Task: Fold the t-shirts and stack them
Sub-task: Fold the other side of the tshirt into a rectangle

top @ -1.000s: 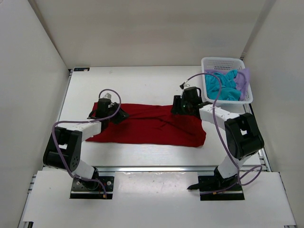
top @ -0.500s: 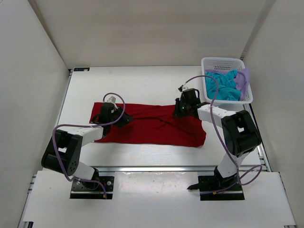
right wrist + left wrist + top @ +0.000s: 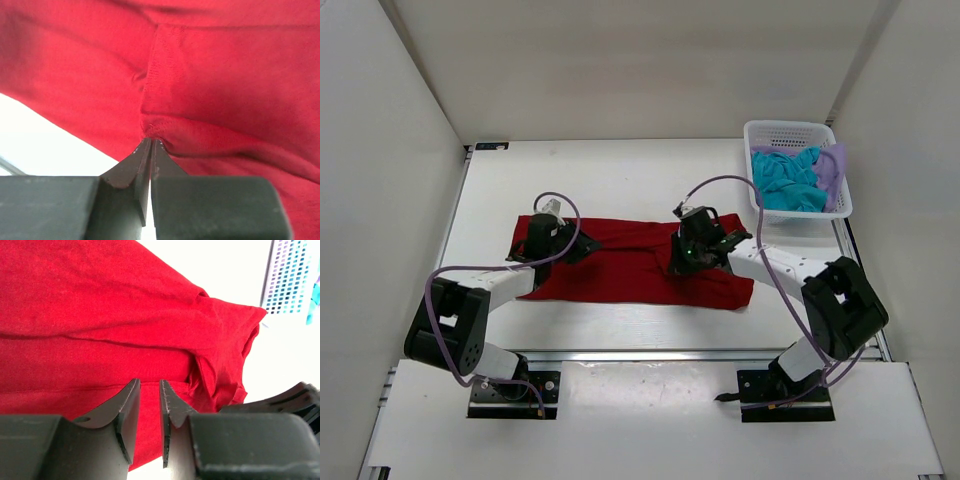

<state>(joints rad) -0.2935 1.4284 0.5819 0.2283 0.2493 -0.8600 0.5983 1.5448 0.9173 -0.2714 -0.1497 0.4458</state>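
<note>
Top external view: the red shirt lies spread across the middle of the table, rumpled at its right end and not yet a folded packet. The right hand sits on the shirt's right half. In the right wrist view its fingers are pressed together on a ridge of red cloth at a seam. The left hand sits over the left half. In the left wrist view its fingers stand a narrow gap apart above the cloth, with nothing visibly caught. The teal shirt and lavender shirt lie bunched in the basket at the far right. We judge the task to be at an early stage — the first fold of the first shirt is in hand. The other two shirts and all the stacking remain.
</note>
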